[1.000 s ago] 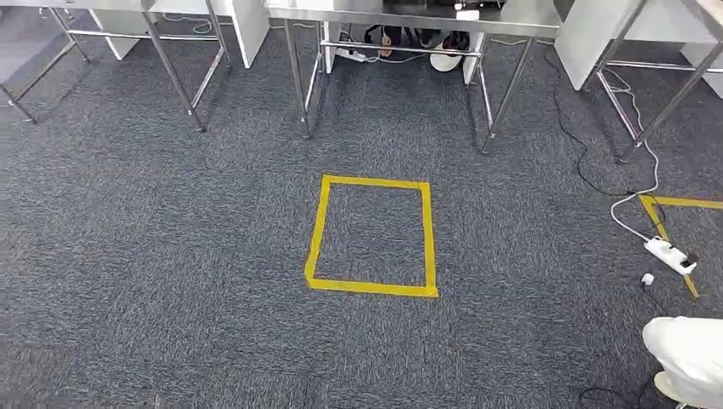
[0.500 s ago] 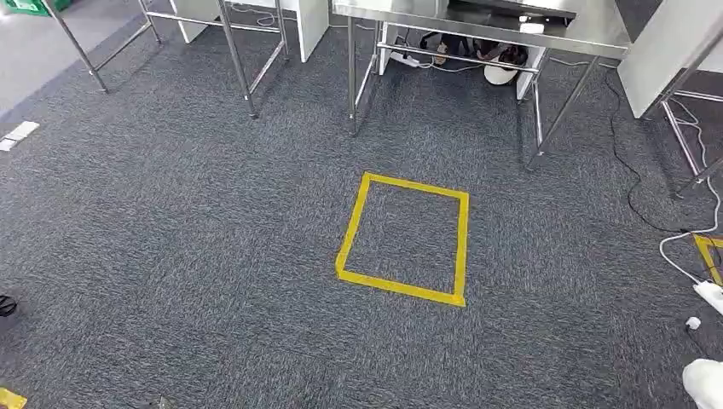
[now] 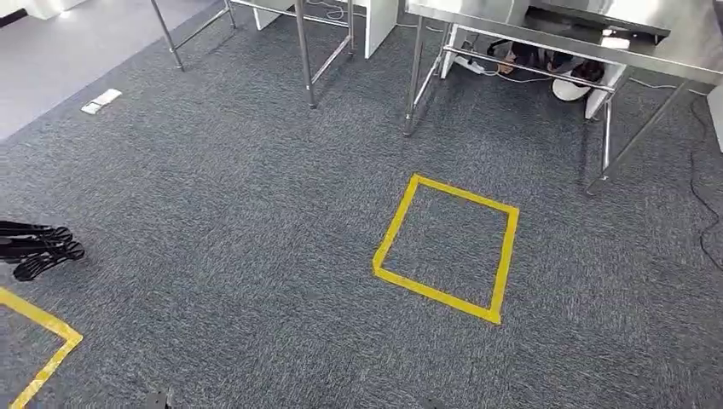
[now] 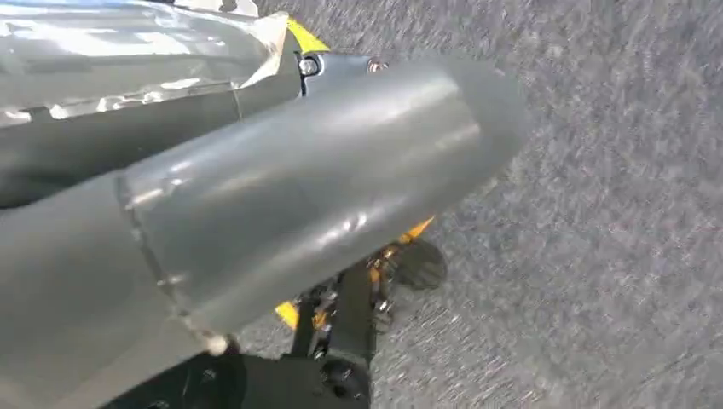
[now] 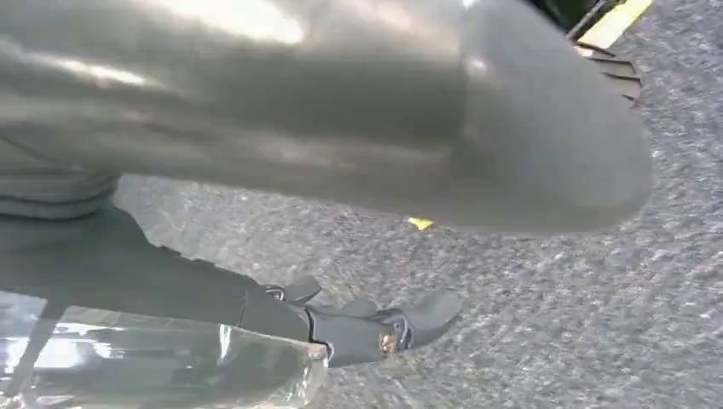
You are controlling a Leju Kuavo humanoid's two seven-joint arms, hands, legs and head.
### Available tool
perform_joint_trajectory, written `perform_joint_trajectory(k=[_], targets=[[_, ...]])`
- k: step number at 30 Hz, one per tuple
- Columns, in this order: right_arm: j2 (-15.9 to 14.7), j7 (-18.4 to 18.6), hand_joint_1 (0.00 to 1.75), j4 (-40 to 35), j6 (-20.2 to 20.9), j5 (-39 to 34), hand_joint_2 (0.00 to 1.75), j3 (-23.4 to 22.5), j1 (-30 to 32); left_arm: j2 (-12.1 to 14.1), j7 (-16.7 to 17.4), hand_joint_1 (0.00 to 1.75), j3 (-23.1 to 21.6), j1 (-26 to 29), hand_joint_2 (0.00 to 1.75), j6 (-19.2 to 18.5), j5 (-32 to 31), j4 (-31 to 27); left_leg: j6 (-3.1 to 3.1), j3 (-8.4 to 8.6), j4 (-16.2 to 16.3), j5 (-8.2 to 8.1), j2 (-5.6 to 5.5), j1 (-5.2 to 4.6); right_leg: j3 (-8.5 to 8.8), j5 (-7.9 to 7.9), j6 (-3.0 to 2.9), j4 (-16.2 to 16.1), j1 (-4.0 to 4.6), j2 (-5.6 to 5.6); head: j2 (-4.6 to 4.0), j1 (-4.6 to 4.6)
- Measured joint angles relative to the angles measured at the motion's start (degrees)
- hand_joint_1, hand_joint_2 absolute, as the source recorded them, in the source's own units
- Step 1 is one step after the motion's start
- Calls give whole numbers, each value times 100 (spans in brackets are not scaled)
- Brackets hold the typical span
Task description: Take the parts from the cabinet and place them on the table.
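Carpet floor (image 3: 213, 213) viewed; yellow tape square (image 3: 446, 249) at 3 o'clock, presumably a standing mark. Left hand (image 4: 375, 281) and right hand (image 5: 375, 328) hanging; grasp state cannot be told.

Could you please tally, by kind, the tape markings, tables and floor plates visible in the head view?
Yellow tape outlines: 2
Steel-legged tables: 2
White floor plate: 1
Total: 5
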Motion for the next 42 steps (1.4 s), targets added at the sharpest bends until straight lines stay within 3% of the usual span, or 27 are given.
perform_joint_trajectory(k=[1,2,3,4,6,7,9,10,11,12,16,17,18,19,22,24,26,27,31,32,33,34,36,38,40,41,42], targets=[[6,29,0,-52,-2,-81,0,26,2,2,2,0,-18,0,0,2,-24,0,-53,-27,-20,31,-81,-13,19,47,-53,-46,-19,-76,0,5],[11,42,0,-103,-4,-155,0,52,-7,7,2,0,-24,1,0,0,-39,0,-39,-65,60,-4,46,14,77,106,-102,-98,-148,-159,0,-7],[20,46,0,-154,-7,-219,0,85,-15,2,18,0,-26,-5,0,-2,-48,0,-59,-152,258,-203,376,-30,67,131,-152,-118,-114,-215,0,-22],[20,66,0,-188,-7,-274,0,112,-14,0,18,0,-31,-26,0,-2,-53,0,-85,-320,649,-476,556,-25,62,142,-178,-116,-98,-302,0,-44],[7,151,0,-243,-7,-394,0,155,22,0,31,0,-37,-51,0,-4,-83,0,-139,-685,1512,-874,656,-14,50,141,-180,-109,-72,-491,0,-37],[-9,177,0,-278,-11,-453,0,193,37,0,39,0,-44,-48,0,-7,-90,0,-160,-775,1723,-906,681,-5,37,140,-179,-104,-71,-576,0,-37],[-24,206,0,-341,-37,-543,0,289,53,11,55,0,-46,-40,0,-7,-96,0,-184,-560,1371,-646,731,28,31,135,-176,-101,-72,-718,0,-39],[-26,225,0,-378,-41,-573,0,336,53,20,55,0,-50,-42,0,-11,-96,0,-190,-256,837,-406,820,40,37,118,-155,-92,-79,-788,0,-37],[-31,232,0,-414,-44,-582,0,383,53,31,55,0,-59,-46,0,-15,-96,0,-189,53,317,-223,1017,43,42,98,-123,-68,-76,-847,0,-39],[-48,236,0,-450,-48,-597,0,422,53,22,55,0,-72,-60,0,-24,-96,0,-147,170,83,-290,1306,0,25,61,-76,-38,-9,-890,0,-52],[-72,254,0,-535,-59,-610,0,527,53,31,55,0,-77,-58,0,-26,-88,0,43,114,47,-224,966,-50,63,35,33,-48,47,-1119,0,-4],[-77,260,0,-564,-72,-610,0,551,64,26,55,0,-77,-56,0,-26,-88,0,111,136,2,-178,905,-1,-2,-17,72,-5,17,-1059,0,-7],[-77,263,0,-569,-77,-613,0,586,64,15,55,0,-77,-58,0,-26,-83,0,143,120,-2,-158,842,-4,-35,-144,75,178,-22,-736,0,27],[-77,263,0,-571,-81,-621,0,627,72,22,55,0,-79,-64,0,-26,-79,0,171,101,-2,-147,784,5,-202,-340,39,533,-30,-549,0,29],[-107,273,0,-577,-81,-634,0,719,158,26,55,0,-79,-49,0,-41,-42,0,210,37,1,-113,517,-4,-818,-796,47,1795,-63,-390,0,31],[-114,284,0,-588,-72,-639,0,783,194,46,55,0,-77,-14,0,-98,-35,0,190,28,3,-93,338,1,-691,-596,145,1525,-76,-369,0,35],[-146,289,0,-623,-52,-637,0,848,188,57,55,0,-77,-2,0,-111,-18,0,146,30,5,-65,175,9,-202,-157,240,494,-124,-241,0,31],[-153,289,0,-636,-40,-639,0,874,180,61,55,0,-77,-2,0,-118,-7,0,115,13,4,-45,117,15,-9,-31,246,47,-166,137,0,35],[-157,348,0,-665,-35,-637,0,973,179,96,48,0,-74,41,0,-120,2,0,-48,-25,-46,35,-104,3,12,27,59,19,-62,-41,0,26],[-151,352,0,-685,-35,-637,0,995,165,116,37,0,-77,64,0,-125,0,0,-64,-52,-10,38,-66,19,13,88,-25,-39,-169,-121,0,24],[-144,359,0,-698,-35,-637,0,1025,149,114,20,0,-74,69,0,-127,-2,0,-59,-139,137,-92,320,-14,10,111,-60,-41,-155,-195,0,-11],[-144,359,0,-704,-35,-639,0,1053,149,114,-8,0,-74,61,0,-125,-13,0,-63,-269,416,-310,521,-15,5,115,-143,-41,-144,-263,0,-33],[-155,381,0,-704,-35,-665,0,1100,178,114,-72,0,-79,38,0,-107,-48,0,-107,-680,1347,-783,639,-1,-2,105,-156,-40,-98,-462,0,-26],[-160,400,0,-704,-35,-680,0,1130,182,127,-125,0,-79,58,0,-83,-55,0,-146,-852,1777,-877,671,24,-16,102,-157,-39,-87,-631,0,-33],[-155,409,0,-704,-37,-698,0,1163,166,149,-149,0,-77,64,0,-79,-55,0,-161,-497,1191,-544,751,47,-13,96,-153,-36,-91,-785,0,-39],[-153,409,0,-708,-35,-704,0,1182,156,168,-157,0,-79,58,0,-79,-55,-2,-168,-156,615,-322,882,60,-2,76,-137,-27,-95,-857,0,-35],[-151,409,0,-711,-35,-709,0,1198,147,171,-162,0,-79,52,0,-79,-55,-2,-168,117,184,-227,1178,60,10,52,-101,-6,-78,-909,0,-39]])
